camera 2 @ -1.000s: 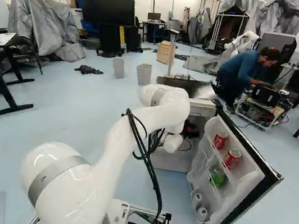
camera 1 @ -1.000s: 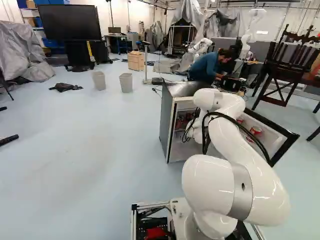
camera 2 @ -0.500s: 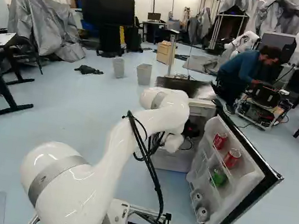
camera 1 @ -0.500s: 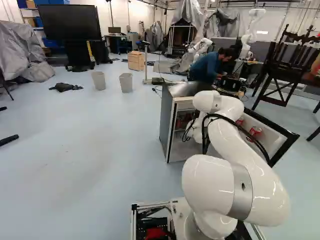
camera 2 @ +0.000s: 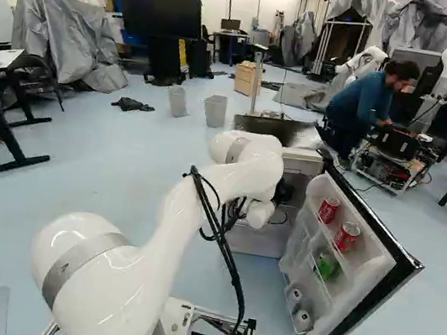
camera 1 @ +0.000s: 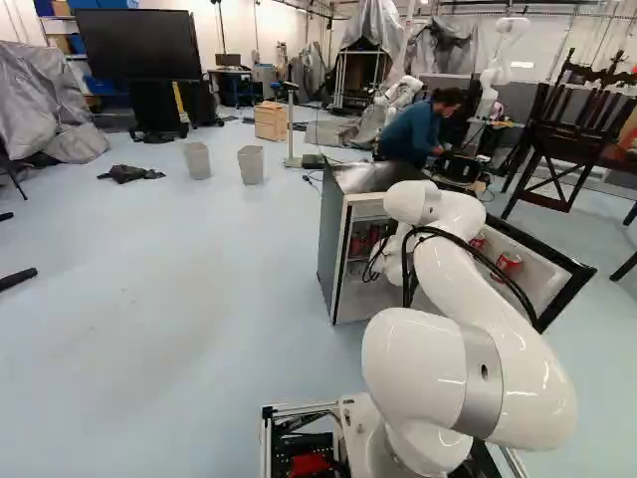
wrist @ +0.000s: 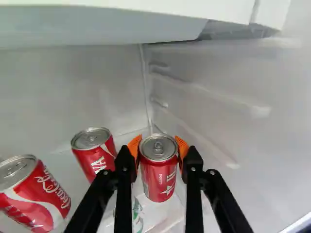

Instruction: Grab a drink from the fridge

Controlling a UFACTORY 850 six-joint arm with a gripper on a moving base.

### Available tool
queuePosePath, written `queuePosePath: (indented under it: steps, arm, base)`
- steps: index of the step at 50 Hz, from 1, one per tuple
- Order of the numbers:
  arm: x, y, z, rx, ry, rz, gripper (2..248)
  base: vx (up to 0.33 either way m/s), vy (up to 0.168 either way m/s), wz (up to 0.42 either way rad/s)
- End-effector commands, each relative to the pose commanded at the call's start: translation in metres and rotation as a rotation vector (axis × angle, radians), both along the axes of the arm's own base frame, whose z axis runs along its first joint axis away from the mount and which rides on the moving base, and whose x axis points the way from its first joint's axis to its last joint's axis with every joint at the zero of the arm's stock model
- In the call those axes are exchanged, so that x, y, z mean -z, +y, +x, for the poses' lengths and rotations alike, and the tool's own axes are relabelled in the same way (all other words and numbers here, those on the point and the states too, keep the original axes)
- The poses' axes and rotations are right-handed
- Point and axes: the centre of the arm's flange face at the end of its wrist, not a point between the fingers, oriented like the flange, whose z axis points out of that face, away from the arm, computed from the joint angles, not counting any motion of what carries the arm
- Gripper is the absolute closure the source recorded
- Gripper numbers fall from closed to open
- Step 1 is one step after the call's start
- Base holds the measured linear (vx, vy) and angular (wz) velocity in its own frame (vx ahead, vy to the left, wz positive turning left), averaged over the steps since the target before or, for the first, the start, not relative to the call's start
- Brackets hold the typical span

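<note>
Inside the open fridge (camera 1: 332, 244), my gripper (camera 2: 285, 193) is largely hidden by the arm and fridge in the right base view. In the wrist view my gripper (wrist: 158, 145) is shut on a red can (wrist: 159, 183), its orange pads pressing both sides just below the silver lid. The can is upright. Beside it stands a second red can (wrist: 95, 158), and farther to that side a third red can (wrist: 35, 196). Part of a green-and-white item (wrist: 137, 214) shows behind one finger.
A white shelf edge (wrist: 126, 24) crosses above the cans; the ribbed fridge side wall (wrist: 252, 141) flanks the gripper. The open fridge door (camera 2: 369, 297) holds red cans (camera 2: 347, 236) and a green item (camera 2: 327, 265). A person works beyond the fridge.
My gripper has closed on the red can. The arm has shifted only slightly within the fridge; the base, fridge and door have stayed still.
</note>
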Motion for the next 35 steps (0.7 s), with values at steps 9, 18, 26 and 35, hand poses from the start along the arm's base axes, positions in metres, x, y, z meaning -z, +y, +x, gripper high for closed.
queuePosePath:
  steps: [9,18,26,35]
  arm:
    - [0.0,0.0,0.0,0.0,0.0,0.0,150]
    - [0.0,0.0,0.0,0.0,0.0,0.0,150]
    - [-0.0004,0.0,-0.001,0.001,0.002,0.001,150]
    - [-0.0018,0.0002,-0.0043,0.002,0.008,0.004,150]
  base:
    - [0.0,0.0,0.0]
    - [0.0,0.0,0.0]
    - [0.0,0.0,0.0]
    - [0.0,0.0,0.0]
